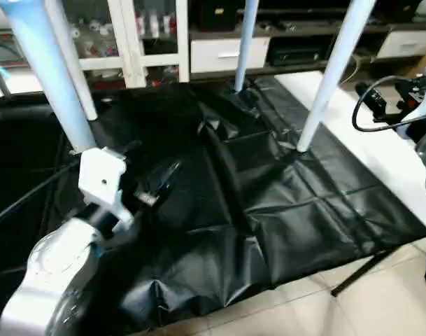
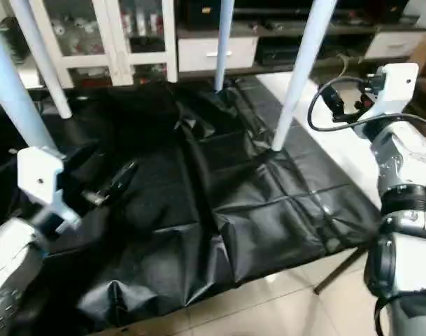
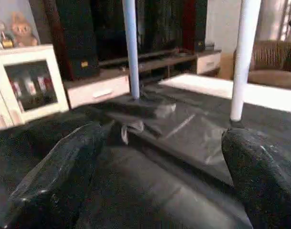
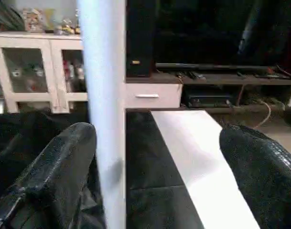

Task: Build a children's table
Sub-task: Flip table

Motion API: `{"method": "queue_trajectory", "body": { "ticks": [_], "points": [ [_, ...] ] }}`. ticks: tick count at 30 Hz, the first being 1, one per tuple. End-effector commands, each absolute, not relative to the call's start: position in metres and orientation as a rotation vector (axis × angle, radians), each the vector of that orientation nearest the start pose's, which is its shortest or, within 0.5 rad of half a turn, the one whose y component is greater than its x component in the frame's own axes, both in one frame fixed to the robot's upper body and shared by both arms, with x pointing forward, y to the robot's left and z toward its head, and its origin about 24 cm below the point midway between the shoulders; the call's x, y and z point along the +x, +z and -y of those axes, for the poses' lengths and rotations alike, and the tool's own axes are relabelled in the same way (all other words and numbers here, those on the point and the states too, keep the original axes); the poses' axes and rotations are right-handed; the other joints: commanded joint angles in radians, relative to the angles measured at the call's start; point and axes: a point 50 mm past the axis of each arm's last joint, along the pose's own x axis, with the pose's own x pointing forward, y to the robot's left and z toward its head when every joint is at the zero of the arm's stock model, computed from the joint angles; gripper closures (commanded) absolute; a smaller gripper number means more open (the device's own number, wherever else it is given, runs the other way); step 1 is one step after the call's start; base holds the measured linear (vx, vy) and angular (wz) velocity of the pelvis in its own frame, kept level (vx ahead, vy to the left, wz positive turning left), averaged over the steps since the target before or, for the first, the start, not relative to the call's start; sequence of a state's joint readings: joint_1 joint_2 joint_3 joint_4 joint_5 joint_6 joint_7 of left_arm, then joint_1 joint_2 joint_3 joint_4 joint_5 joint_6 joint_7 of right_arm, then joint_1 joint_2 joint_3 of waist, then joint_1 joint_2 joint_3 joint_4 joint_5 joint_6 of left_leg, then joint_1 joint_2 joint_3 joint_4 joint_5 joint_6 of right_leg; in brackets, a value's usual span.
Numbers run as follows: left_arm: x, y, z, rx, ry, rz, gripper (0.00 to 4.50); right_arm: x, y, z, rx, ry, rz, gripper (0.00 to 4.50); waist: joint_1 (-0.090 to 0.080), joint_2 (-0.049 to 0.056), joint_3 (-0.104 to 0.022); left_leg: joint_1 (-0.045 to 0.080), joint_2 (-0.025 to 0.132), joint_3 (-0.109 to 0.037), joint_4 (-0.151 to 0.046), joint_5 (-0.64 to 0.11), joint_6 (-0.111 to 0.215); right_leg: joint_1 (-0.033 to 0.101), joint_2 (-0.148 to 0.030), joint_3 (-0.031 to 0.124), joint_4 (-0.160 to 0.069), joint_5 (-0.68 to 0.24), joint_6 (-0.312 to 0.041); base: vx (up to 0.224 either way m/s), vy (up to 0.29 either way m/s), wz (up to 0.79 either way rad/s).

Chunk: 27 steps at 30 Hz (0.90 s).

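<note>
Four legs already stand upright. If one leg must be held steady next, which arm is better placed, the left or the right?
Probably the right. In its wrist view, the right hand is open, with a leg rising close between its fingers. The left hand is open too, but over black sheet, farther from the legs.

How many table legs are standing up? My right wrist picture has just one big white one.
Observer: Four white legs stand upright: two on the left, one at the back, one on the right.
Operator: Where's my other hand?
Observer: Your left hand is open above the crumpled black sheet, close to the nearest left leg and holding nothing.
</note>
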State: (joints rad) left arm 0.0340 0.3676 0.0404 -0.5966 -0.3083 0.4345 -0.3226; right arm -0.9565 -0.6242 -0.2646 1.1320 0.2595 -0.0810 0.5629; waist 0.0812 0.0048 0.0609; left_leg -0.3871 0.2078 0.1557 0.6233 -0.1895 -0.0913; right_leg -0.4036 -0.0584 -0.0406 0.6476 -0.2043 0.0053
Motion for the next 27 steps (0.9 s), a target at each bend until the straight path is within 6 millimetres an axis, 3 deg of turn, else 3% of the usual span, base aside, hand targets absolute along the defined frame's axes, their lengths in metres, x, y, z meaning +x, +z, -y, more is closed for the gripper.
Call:
{"method": "queue_trajectory", "body": {
  "ticks": [1,2,3,4,6,7,8,9,10,12,13,15,17,19,20,25,26,27],
  "points": [
    [0.22,0.142,-0.168,0.119,-0.48,0.094,0.13,0.379,0.183,0.309,-0.018,0.117,0.091,0.05,0.007,0.001,-0.05,0.006,0.003,0.007,-0.061,-0.167,0.059,0.041,-0.043,0.023,-0.07,-0.062,-0.279,0.0,0.0,0.0],
    [0.219,0.143,-0.167,0.123,-0.486,0.09,0.13,0.38,0.184,0.307,-0.011,0.134,0.088,0.05,0.008,0.0,-0.048,0.005,0.004,0.007,-0.062,-0.177,0.066,0.041,-0.044,0.021,-0.071,-0.068,-0.285,0.0,0.0,0.0],
    [0.217,0.145,-0.169,0.135,-0.488,0.079,0.13,0.382,0.184,0.302,-0.005,0.171,0.087,0.05,0.01,0.003,-0.036,0.004,0.004,0.008,-0.063,-0.211,0.071,0.036,-0.044,0.022,-0.076,-0.109,-0.285,0.0,0.0,0.0],
    [0.217,0.146,-0.17,0.139,-0.484,0.077,0.13,0.383,0.183,0.3,-0.017,0.173,0.087,0.05,0.01,0.002,-0.036,0.006,0.004,0.008,-0.064,-0.224,0.07,0.037,-0.045,0.021,-0.077,-0.132,-0.285,0.0,0.0,0.0],
    [0.217,0.148,-0.173,0.148,-0.474,0.076,0.13,0.384,0.183,0.297,-0.027,0.182,0.096,0.05,0.018,0.012,-0.019,0.005,0.004,0.005,-0.069,-0.244,0.066,0.029,-0.048,0.023,-0.083,-0.181,-0.272,0.0,0.0,0.0],
    [0.217,0.148,-0.173,0.148,-0.474,0.076,0.13,0.384,0.183,0.297,-0.027,0.182,0.096,0.05,0.017,0.012,-0.019,0.008,0.005,0.008,-0.069,-0.256,0.064,0.027,-0.047,0.024,-0.086,-0.191,-0.269,0.0,0.0,0.0],
    [0.215,0.151,-0.178,0.157,-0.46,0.075,0.13,0.385,0.183,0.294,-0.021,0.191,0.114,0.05,0.022,0.019,-0.013,0.006,0.005,0.003,-0.071,-0.255,0.059,0.026,-0.049,0.023,-0.082,-0.19,-0.268,0.0,0.0,0.0],
    [0.214,0.152,-0.18,0.159,-0.454,0.075,0.13,0.386,0.183,0.293,-0.016,0.189,0.12,0.05,0.02,0.015,-0.012,0.007,0.006,0.004,-0.072,-0.27,0.056,0.027,-0.049,0.023,-0.082,-0.196,-0.273,0.0,0.0,0.0],
    [0.212,0.154,-0.183,0.164,-0.445,0.073,0.13,0.386,0.183,0.292,-0.015,0.188,0.126,0.05,0.023,0.021,-0.007,0.005,0.006,0.001,-0.073,-0.266,0.056,0.027,-0.05,0.022,-0.081,-0.19,-0.275,0.0,0.0,0.0],
    [0.209,0.156,-0.188,0.175,-0.435,0.06,0.13,0.387,0.183,0.291,-0.034,0.16,0.138,0.05,0.025,0.017,-0.009,0.0,0.005,0.002,-0.068,-0.21,0.069,0.031,-0.05,0.024,-0.075,-0.123,-0.287,0.0,0.0,0.0],
    [0.207,0.157,-0.191,0.18,-0.432,0.052,0.13,0.387,0.183,0.291,-0.039,0.142,0.145,0.05,0.029,0.023,-0.005,-0.006,0.003,0.002,-0.065,-0.159,0.089,0.026,-0.047,0.024,-0.072,-0.067,-0.296,0.0,0.0,0.0],
    [0.203,0.16,-0.197,0.195,-0.423,0.042,0.13,0.388,0.185,0.292,-0.04,0.106,0.163,0.05,0.036,0.031,0.011,-0.008,0.003,0.002,-0.066,-0.158,0.107,0.021,-0.046,0.023,-0.072,-0.071,-0.306,0.0,0.0,0.0],
    [0.2,0.162,-0.201,0.206,-0.421,0.025,0.13,0.389,0.186,0.291,-0.026,0.095,0.17,0.05,0.039,0.033,0.015,-0.01,0.002,0.001,-0.065,-0.149,0.112,0.022,-0.049,0.024,-0.071,-0.073,-0.308,0.0,0.0,0.0],
    [0.199,0.164,-0.201,0.207,-0.422,0.024,0.13,0.39,0.187,0.289,-0.016,0.104,0.174,0.05,0.04,0.036,0.012,-0.014,0.001,0.001,-0.059,-0.09,0.134,0.021,-0.045,0.024,-0.063,-0.002,-0.317,0.0,0.0,0.0],
    [0.198,0.165,-0.201,0.206,-0.422,0.024,0.13,0.39,0.187,0.288,-0.014,0.109,0.179,0.05,0.04,0.04,0.018,-0.016,0.004,0.002,-0.06,-0.087,0.146,0.014,-0.041,0.023,-0.063,0.021,-0.327,0.0,0.0,0.0],
    [0.194,0.166,-0.201,0.209,-0.426,0.008,0.13,0.392,0.192,0.284,-0.02,0.115,0.196,0.05,0.045,0.047,0.037,-0.016,0.007,0.002,-0.065,-0.132,0.144,0.013,-0.048,0.025,-0.067,-0.031,-0.333,0.0,0.0,0.0],
    [0.193,0.167,-0.203,0.211,-0.426,0.001,0.13,0.393,0.193,0.283,-0.024,0.106,0.201,0.05,0.048,0.053,0.046,-0.016,0.007,0.0,-0.067,-0.142,0.14,0.012,-0.05,0.025,-0.067,-0.046,-0.332,0.0,0.0,0.0],
    [0.193,0.167,-0.203,0.211,-0.426,0.001,0.13,0.393,0.193,0.283,-0.024,0.106,0.201,0.05,0.048,0.049,0.047,-0.016,0.006,0.002,-0.067,-0.147,0.133,0.014,-0.05,0.027,-0.068,-0.057,-0.332,0.0,0.0,0.0]
  ]
}}
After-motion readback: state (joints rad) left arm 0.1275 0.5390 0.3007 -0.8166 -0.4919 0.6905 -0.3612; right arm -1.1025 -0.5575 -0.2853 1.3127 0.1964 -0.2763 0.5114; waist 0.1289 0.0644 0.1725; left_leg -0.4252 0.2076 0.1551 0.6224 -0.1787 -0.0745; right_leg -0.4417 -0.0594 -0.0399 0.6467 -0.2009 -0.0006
